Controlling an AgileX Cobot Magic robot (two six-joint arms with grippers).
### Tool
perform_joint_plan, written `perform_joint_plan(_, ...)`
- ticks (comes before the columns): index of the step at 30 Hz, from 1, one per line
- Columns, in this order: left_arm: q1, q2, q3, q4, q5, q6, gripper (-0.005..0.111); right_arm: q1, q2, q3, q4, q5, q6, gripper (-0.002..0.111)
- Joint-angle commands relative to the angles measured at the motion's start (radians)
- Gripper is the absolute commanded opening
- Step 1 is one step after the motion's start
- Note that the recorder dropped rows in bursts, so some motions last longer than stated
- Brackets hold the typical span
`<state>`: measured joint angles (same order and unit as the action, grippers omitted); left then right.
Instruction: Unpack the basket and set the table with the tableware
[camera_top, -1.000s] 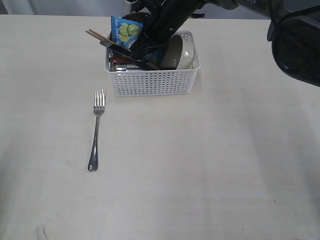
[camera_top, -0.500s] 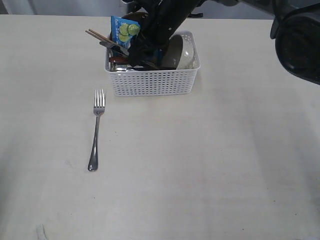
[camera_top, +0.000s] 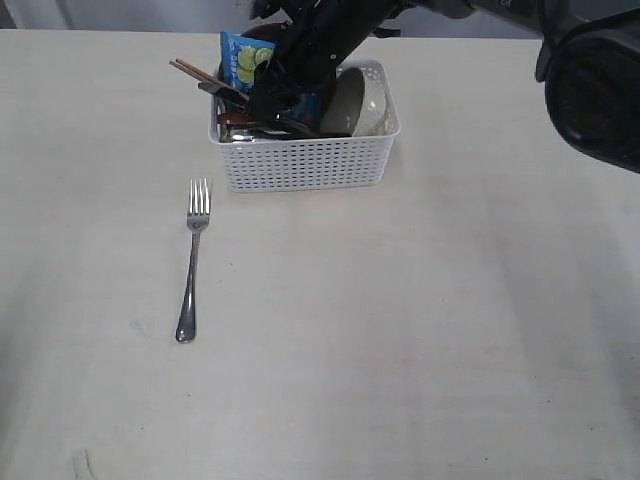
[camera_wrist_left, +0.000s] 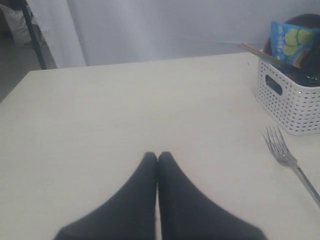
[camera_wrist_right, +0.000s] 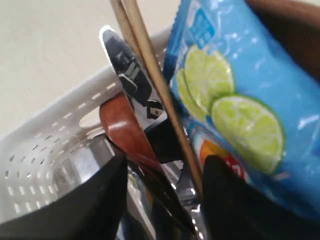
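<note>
- Right gripper (camera_wrist_right: 167, 170): jaws spread, pinching nothing, lowered into the basket (camera_wrist_right: 45, 150).
- Dark red spoon (camera_wrist_right: 122, 125) sits between the jaws. The chopsticks (camera_wrist_right: 150, 70) lean along one jaw's inner side, and the chip bag (camera_wrist_right: 240, 100) is just outside it. The wide spread is probably meant to straddle one handle in the clutter.
- Left gripper (camera_wrist_left: 157, 159): jaws pressed together, empty, parked over the table (camera_wrist_left: 125, 110).
- Fork (camera_wrist_left: 287, 157): flat on the table, ahead of the left jaws and off to one side.

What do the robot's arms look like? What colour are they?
Black all over. The left end effector has two smooth matte fingers that narrow to rounded tips. The right end effector has the same dark fingers, on a chunky black jointed right arm. No markings show.
</note>
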<state>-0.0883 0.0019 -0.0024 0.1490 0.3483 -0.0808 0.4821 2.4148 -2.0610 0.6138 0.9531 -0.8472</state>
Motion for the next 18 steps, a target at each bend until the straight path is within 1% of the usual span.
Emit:
perform_joint_plan(1, -0.005, -0.002, 0.002, -0.001, -0.001, -0.002, 0.0, -0.001, 0.038, 0.003, 0.012, -0.021, -0.013, 0.046)
perform_joint_plan(3, -0.005, -0.002, 0.002, -0.001, -0.001, -0.002, 0.0, -0.001, 0.042, 0.003, 0.012, -0.028, -0.013, 0.045)
perform_joint_plan(5, -0.005, -0.002, 0.002, -0.001, -0.001, -0.002, 0.0, -0.001, 0.042, 0.003, 0.01, -0.031, -0.013, 0.039)
perform_joint_plan(10, -0.005, -0.002, 0.002, -0.001, -0.001, -0.002, 0.0, -0.001, 0.042, 0.003, -0.002, -0.017, -0.013, 0.0)
perform_joint_plan(13, -0.005, -0.002, 0.002, -0.001, -0.001, -0.002, 0.0, -0.003, 0.042, 0.003, -0.026, -0.013, -0.013, 0.0)
perform_joint_plan(18, -0.005, -0.002, 0.002, -0.001, -0.001, -0.002, 0.0, -0.003, 0.035, 0.003, -0.007, 0.016, -0.013, 0.0)
